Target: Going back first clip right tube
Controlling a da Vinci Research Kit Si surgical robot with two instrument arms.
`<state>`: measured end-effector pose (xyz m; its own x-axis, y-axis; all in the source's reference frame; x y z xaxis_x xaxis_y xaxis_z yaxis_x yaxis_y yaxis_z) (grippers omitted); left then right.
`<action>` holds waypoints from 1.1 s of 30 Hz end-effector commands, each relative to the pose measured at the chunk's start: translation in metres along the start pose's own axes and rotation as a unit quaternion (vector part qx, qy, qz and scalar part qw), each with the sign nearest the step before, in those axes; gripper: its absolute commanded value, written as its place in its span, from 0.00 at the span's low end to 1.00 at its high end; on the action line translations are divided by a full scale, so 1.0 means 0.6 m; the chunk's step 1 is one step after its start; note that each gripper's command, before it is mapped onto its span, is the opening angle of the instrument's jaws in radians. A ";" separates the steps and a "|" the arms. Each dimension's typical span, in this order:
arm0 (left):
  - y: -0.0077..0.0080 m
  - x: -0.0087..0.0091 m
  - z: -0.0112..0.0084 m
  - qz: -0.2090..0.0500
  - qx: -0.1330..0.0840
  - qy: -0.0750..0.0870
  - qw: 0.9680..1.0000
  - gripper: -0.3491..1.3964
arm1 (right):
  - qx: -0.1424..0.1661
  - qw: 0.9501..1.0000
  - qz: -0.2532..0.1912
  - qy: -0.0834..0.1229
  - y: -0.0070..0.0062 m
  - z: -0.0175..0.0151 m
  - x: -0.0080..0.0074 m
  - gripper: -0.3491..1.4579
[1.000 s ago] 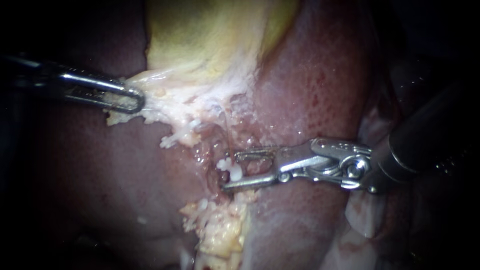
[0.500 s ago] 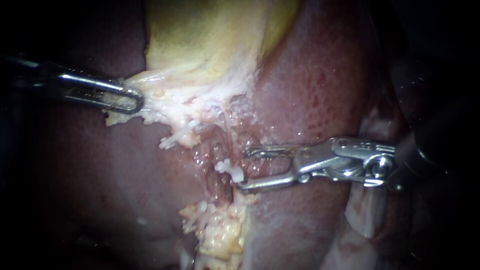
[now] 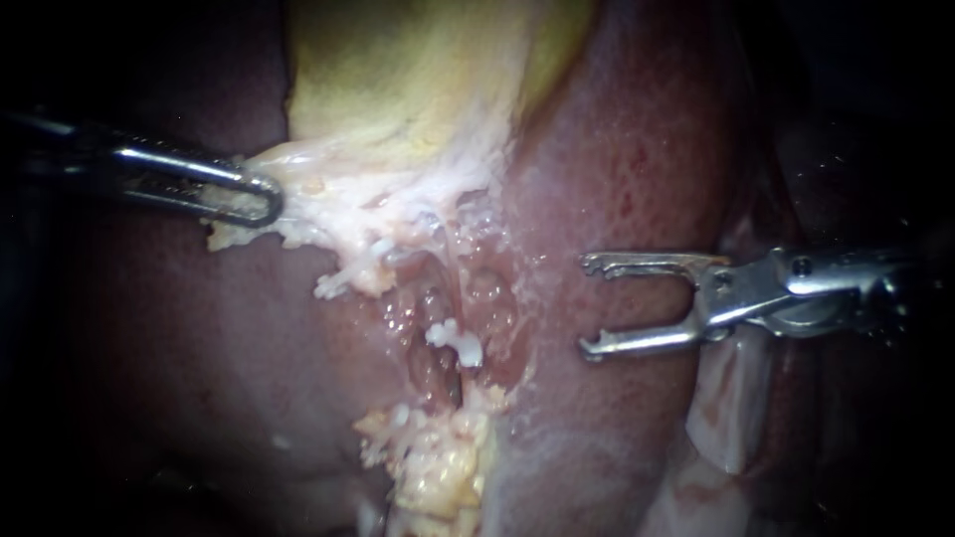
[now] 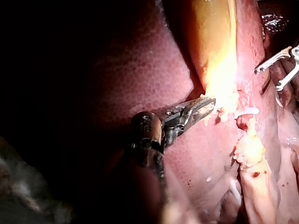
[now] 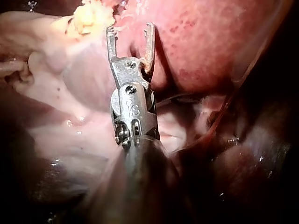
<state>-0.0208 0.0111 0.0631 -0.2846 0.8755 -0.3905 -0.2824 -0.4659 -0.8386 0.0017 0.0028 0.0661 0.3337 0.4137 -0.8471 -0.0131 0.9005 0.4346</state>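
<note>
The right instrument [image 3: 589, 306] is hanging over the liver [image 3: 637, 149] with its jaws spread and empty, well apart from the white clip [image 3: 456, 340], which is sitting in the raw hollow below the gallbladder [image 3: 418, 70]; the left instrument [image 3: 269, 199] is pinching the pale tissue [image 3: 338, 189] at the gallbladder's edge; I judge the hooked tips may be scraping the liver if travelling low; a tug from the left may be tearing that fringe or disturbing the clip.

The endoscope faces the liver [image 3: 637, 149] from close by; each wrist camera looks forward from its arm onto the same liver
</note>
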 end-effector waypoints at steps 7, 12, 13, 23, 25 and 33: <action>0.0000 0.0001 0.0004 0.000 0.000 0.000 1.000 0.00 | 0.000 1.000 -0.021 -0.001 0.0000 -0.0015 0.0003 0.47; -0.0001 -0.0010 0.0026 0.002 0.004 0.004 1.000 0.00 | 0.000 1.000 -0.024 -0.001 -0.0002 -0.0015 0.0003 0.47; -0.0002 -0.0013 0.0033 0.002 0.002 0.003 1.000 0.00 | 0.000 1.000 -0.024 -0.001 -0.0002 -0.0015 0.0004 0.47; -0.0021 -0.0028 0.0099 0.007 -0.003 -0.007 1.000 0.00 | 0.004 1.000 -0.027 -0.001 -0.0005 -0.0015 0.0005 0.47; -0.0023 -0.0028 0.0101 0.008 -0.003 -0.007 1.000 0.00 | 0.004 1.000 -0.027 -0.001 -0.0006 -0.0015 0.0005 0.47; -0.0024 -0.0028 0.0101 0.008 -0.003 -0.007 1.000 0.00 | 0.004 1.000 -0.027 -0.001 -0.0008 -0.0015 0.0005 0.47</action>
<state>-0.0255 0.0095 0.0673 -0.3011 0.8664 -0.3983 -0.2721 -0.4784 -0.8349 0.0009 0.0026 0.0654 0.3348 0.3648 -0.8688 0.0118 0.9203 0.3910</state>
